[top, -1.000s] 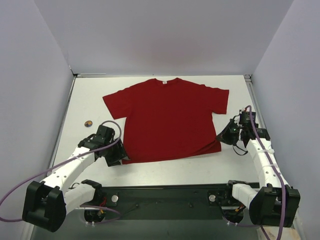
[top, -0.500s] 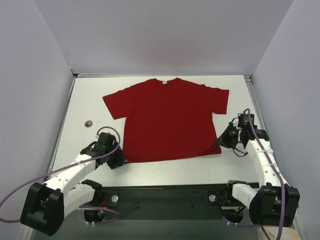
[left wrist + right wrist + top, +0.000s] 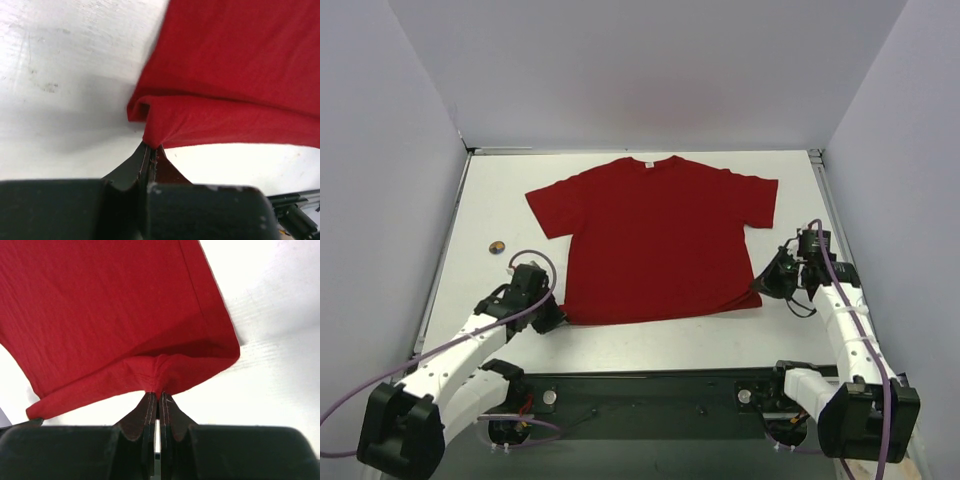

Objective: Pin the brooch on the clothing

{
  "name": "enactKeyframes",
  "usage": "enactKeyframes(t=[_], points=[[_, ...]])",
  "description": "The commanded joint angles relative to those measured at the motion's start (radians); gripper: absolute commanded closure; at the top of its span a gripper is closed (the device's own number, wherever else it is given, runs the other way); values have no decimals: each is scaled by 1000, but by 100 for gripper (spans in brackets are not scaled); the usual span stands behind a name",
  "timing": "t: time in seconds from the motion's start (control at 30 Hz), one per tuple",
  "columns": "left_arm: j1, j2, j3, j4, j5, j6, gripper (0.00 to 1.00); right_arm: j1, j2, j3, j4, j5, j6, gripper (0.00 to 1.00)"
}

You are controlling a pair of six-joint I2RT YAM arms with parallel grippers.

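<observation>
The clothing (image 3: 660, 235), a dark red T-shirt, lies flat on the white table with its collar at the far side. My left gripper (image 3: 556, 315) is shut on its near left hem corner (image 3: 150, 137), where the cloth bunches between the fingertips. My right gripper (image 3: 761, 283) is shut on the near right hem corner (image 3: 160, 375), the fabric puckered at the jaws. The brooch (image 3: 497, 247), a tiny round badge, rests on the table left of the shirt, apart from both grippers.
White walls close in the table on the left, back and right. The dark base rail (image 3: 660, 395) runs along the near edge between the arm mounts. Purple cables (image 3: 380, 370) loop off both arms.
My left gripper dropped toward the near left hem corner and closed on it. The right gripper stayed shut on its corner, barely moving.
</observation>
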Motion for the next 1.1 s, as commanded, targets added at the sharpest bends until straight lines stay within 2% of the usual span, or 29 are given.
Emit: enactKeyframes(t=[0.0, 0.2, 0.33, 0.5, 0.67, 0.7, 0.73, 0.77, 0.8, 0.83, 0.9, 0.93, 0.97, 1.07], points=[[-14, -110, 104, -208, 26, 20, 100, -1, -97, 9, -111, 10, 7, 100], [-27, -159, 240, -461, 41, 52, 100, -1, -226, -64, -251, 61, 22, 100], [-28, -152, 297, -611, 33, 97, 100, 55, -300, -72, -321, 76, 111, 100], [-28, -194, 263, -665, 113, 120, 100, 68, -352, -58, -481, 197, 97, 100], [-37, -245, 237, -732, 176, 123, 100, 69, -407, -80, -542, 174, 93, 93], [-40, -257, 268, -746, 172, 123, 95, 78, -410, -71, -552, 162, 94, 87], [-40, -260, 288, -769, 164, 127, 80, 78, -409, -46, -561, 157, 87, 67], [-42, -264, 309, -774, 146, 135, 73, 78, -398, -29, -564, 153, 81, 57], [-40, -256, 358, -775, 136, 140, 62, 78, -392, -13, -569, 150, 62, 46], [-40, -247, 378, -772, 130, 153, 47, 78, -383, 1, -567, 156, 58, 30], [-40, -204, 432, -737, 109, 166, 38, 78, -357, 53, -556, 176, 44, 18], [-40, -187, 450, -719, 103, 178, 36, 78, -348, 70, -541, 179, 38, 16], [-40, -169, 467, -697, 95, 186, 29, 78, -328, 93, -524, 186, 33, 11], [-40, -74, 516, -564, 80, 210, 27, 78, -259, 118, -388, 193, 22, 9]])
